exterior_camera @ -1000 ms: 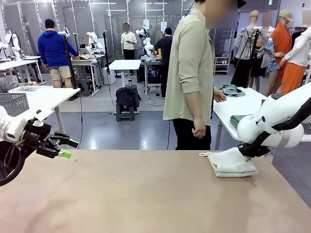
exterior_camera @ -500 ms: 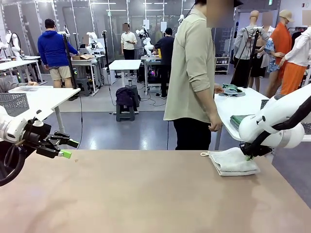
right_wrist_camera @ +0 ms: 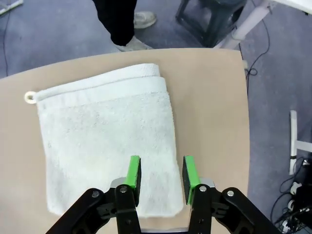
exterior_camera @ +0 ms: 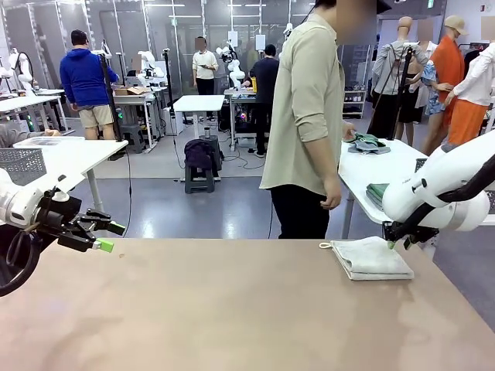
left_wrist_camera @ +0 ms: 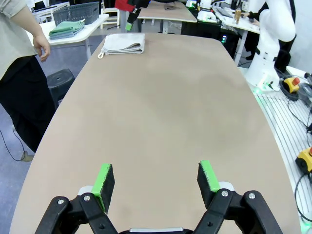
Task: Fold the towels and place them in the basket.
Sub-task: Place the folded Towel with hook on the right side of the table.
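On the tan table point(exterior_camera: 193, 309), at the far right end: one off-white towel point(exterior_camera: 373, 259), folded flat into a rectangle, small loop point(right_wrist_camera: 30, 97) at the corner on the person's side. Over its outer edge, right gripper point(right_wrist_camera: 161, 171), jaws apart, nothing clamped, terry cloth visible in the gap; touching or just clear of the cloth, cannot tell. At the opposite end, left gripper point(left_wrist_camera: 155, 170), jaws spread wide above bare tabletop, nothing between, well apart from the towel.

Beyond the far edge, one person point(exterior_camera: 305, 116) in a pale green shirt and dark trousers, side-on, one hand point(exterior_camera: 331, 202) hanging by the hip, the other arm toward a white side table point(exterior_camera: 394, 162). On that side table: one dark lattice basket point(left_wrist_camera: 75, 12), one folded green towel stack point(left_wrist_camera: 66, 28) just in front of it, one crumpled green-grey cloth point(exterior_camera: 367, 141) farther back. Strip of floor between side table and tan table; basket well apart from the off-white towel. By the person's legs, one black stool point(left_wrist_camera: 61, 78).

Off to the left, a second, lighter grey mesh basket point(exterior_camera: 22, 164) on another white table point(exterior_camera: 73, 154).
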`<state>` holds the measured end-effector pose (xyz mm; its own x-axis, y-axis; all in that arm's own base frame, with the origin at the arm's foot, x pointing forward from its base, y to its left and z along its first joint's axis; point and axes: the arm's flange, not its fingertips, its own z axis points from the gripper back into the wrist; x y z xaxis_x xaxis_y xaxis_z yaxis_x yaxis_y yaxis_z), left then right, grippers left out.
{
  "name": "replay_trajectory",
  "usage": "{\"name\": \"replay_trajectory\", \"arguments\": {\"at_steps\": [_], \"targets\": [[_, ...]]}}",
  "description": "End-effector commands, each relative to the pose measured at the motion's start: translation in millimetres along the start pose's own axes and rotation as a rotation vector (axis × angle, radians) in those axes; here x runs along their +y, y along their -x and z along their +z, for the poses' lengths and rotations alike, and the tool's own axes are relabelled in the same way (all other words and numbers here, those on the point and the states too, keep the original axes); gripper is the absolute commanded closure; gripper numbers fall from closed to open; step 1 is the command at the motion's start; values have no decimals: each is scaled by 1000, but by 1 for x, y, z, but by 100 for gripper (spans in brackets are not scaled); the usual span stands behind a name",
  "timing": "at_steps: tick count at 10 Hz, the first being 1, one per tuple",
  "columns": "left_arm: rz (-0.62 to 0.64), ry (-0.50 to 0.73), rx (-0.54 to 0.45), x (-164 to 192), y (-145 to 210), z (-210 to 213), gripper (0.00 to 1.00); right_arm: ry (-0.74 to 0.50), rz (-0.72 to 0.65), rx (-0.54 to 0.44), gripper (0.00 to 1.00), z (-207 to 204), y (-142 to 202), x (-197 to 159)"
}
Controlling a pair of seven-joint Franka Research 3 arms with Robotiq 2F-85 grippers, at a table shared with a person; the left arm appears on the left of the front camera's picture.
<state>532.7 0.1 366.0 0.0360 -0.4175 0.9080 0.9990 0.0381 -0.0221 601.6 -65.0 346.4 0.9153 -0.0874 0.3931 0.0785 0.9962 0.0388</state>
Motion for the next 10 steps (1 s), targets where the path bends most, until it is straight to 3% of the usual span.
{"name": "replay_trajectory", "arguments": {"at_steps": [1, 5, 10], "targets": [[-4, -2, -2, -2, -2, 1, 13, -37, 64, 11, 55, 64, 34, 15], [-4, -2, -2, -2, -2, 1, 13, -117, 30, 18, 55, 214, 133, 86], [-4, -2, -2, -2, -2, 1, 13, -127, 32, 75, 55, 295, 201, 139]]}}
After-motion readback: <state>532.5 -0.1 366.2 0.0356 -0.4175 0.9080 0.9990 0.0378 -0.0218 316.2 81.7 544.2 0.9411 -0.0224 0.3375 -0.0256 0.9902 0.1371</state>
